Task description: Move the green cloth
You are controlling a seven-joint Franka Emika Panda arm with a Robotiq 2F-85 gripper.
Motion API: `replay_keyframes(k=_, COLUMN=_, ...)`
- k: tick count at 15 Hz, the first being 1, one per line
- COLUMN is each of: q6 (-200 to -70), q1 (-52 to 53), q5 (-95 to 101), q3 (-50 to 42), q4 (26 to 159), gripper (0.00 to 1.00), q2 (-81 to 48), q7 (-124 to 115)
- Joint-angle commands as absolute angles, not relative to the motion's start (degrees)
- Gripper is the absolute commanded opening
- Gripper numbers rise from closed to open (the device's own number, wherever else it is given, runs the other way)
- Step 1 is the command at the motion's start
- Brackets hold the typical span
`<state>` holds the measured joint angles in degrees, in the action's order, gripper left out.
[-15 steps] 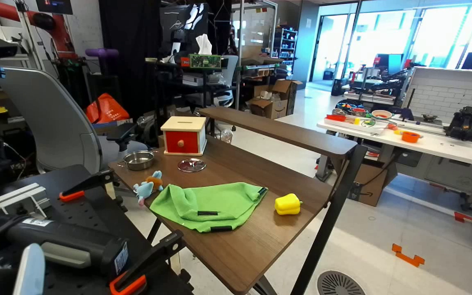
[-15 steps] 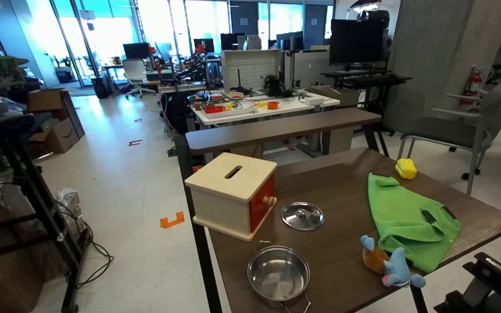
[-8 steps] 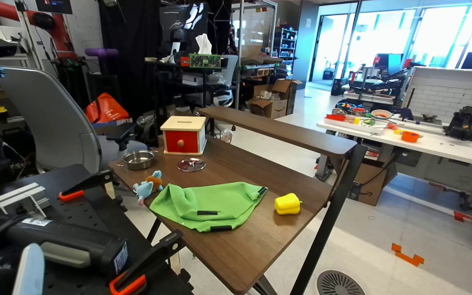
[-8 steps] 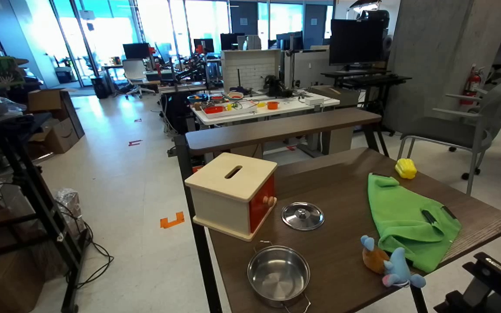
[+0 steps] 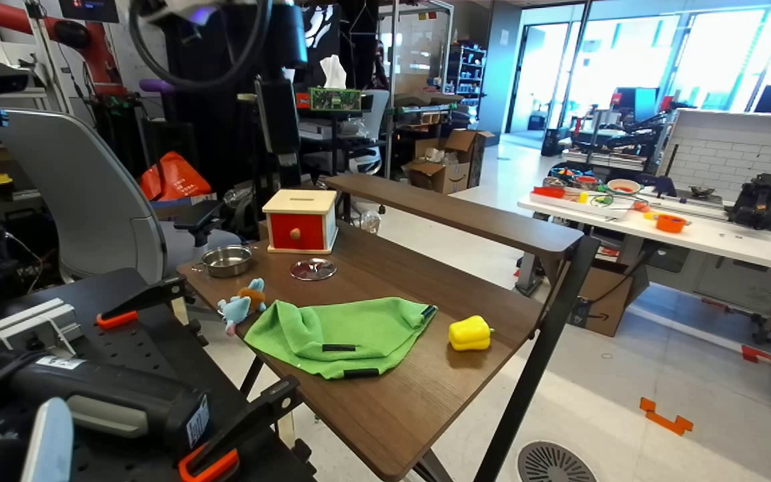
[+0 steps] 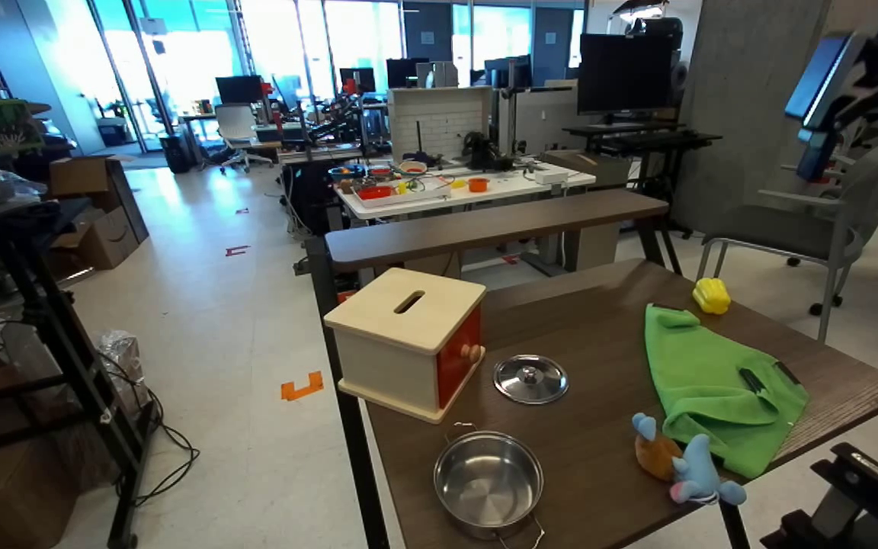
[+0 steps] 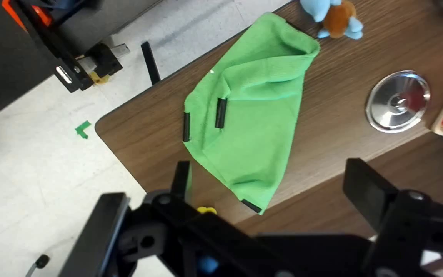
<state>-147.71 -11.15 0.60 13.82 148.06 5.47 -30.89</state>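
Observation:
The green cloth lies rumpled on the brown table, with dark strips on its edges. It shows in both exterior views (image 5: 359, 328) (image 6: 702, 366) and in the wrist view (image 7: 260, 130). My gripper (image 7: 268, 169) is open in the wrist view, its fingers (image 7: 365, 192) wide apart with nothing between them. It is above the table, apart from the cloth, whose narrow end shows between the fingers in that view. Part of my arm shows at the top of an exterior view (image 5: 278, 110) and at the upper right of an exterior view (image 6: 828, 84).
A yellow pepper-like block (image 5: 470, 333) lies near the cloth. Blue and orange plush toys (image 6: 694, 469) touch or nearly touch its other end. A metal lid (image 6: 530, 379), a pot (image 6: 488, 480) and a wooden box (image 6: 408, 343) stand on the table (image 5: 385, 415). A raised shelf (image 5: 452, 214) runs along one side.
My arm has come into both exterior views, from the top and from the upper right. The cloth and the other objects on the table have not moved.

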Motion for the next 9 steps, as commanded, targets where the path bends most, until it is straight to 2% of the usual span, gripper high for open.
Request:
replay_keyframes(k=1, q6=-152.0, q1=-8.4, q5=8.6, q3=7.7, q4=140.5, gripper=1.00, q2=-9.1, q7=-38.4)
replay_keyframes(k=5, q6=-162.7, q1=0.0, q5=13.3, q3=-2.6, q4=134.6, gripper=1.00, q2=-22.1, q7=-47.1)
replay_keyframes(k=9, q6=-170.6, q1=7.9, q5=8.3, q3=-9.5, q4=129.7, gripper=1.00, q2=-32.8, q7=-47.8)
